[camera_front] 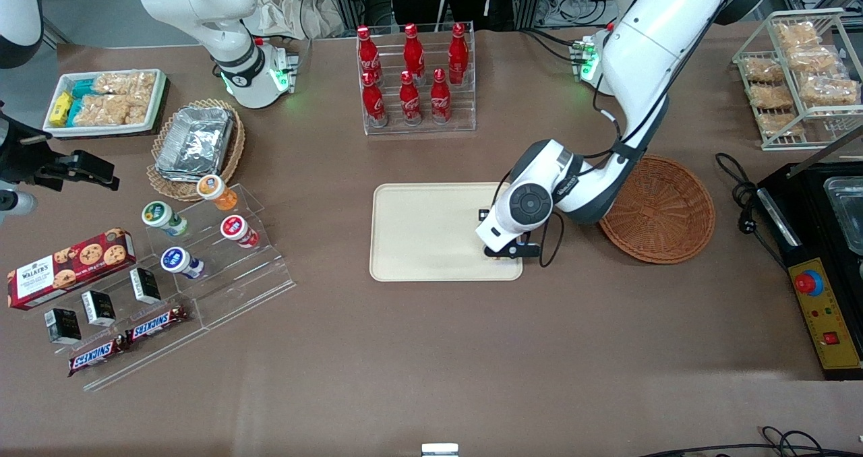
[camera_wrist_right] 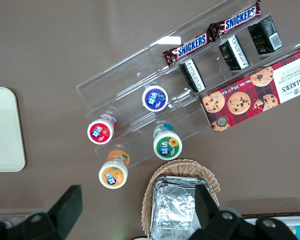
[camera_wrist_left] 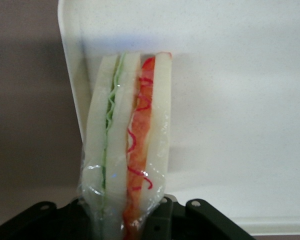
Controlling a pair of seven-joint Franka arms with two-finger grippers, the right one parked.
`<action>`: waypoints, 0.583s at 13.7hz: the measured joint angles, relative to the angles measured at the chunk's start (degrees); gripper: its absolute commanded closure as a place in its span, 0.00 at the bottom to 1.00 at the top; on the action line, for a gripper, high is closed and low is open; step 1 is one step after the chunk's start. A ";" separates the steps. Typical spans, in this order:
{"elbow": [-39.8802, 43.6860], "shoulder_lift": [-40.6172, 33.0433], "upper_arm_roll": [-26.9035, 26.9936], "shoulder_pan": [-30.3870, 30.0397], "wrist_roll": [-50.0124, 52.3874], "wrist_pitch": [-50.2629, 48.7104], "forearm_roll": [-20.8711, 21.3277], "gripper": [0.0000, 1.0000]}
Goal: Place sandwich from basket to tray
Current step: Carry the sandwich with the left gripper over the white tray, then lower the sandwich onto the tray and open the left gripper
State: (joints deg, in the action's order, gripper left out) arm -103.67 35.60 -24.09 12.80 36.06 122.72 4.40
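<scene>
Six red cola bottles [camera_front: 412,76] stood in a clear rack. Toward the parked arm's end of the bench [camera_front: 431,349], a tan basket [camera_front: 195,148] held foil containers, with a biscuit box [camera_front: 71,267] and Snickers bars [camera_front: 128,339] nearer the front camera

The working left arm reaches down from its base and bends at the elbow, its wrist turned downward. Its gripper [camera_front: 506,253] sits low over the edge of the tray [camera_front: 431,231] nearest the basket [camera_front: 664,211]. The fingers [camera_wrist_left: 200,220] are closed on the wrapped sandwich [camera_wrist_left: 127,150], which stands upright between them.
</scene>
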 measured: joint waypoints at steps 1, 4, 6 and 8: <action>0.07 0.25 0.02 0.04 0.00 0.04 0.09 0.51; 0.34 0.38 0.11 0.05 0.01 0.04 0.17 0.00; 0.58 0.38 0.20 0.04 0.01 0.04 0.18 0.00; 1.43 0.35 0.23 0.02 0.17 0.04 0.18 0.00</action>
State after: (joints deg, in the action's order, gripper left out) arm -102.24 35.94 -23.86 12.82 36.23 122.75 4.59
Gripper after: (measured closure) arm 0.137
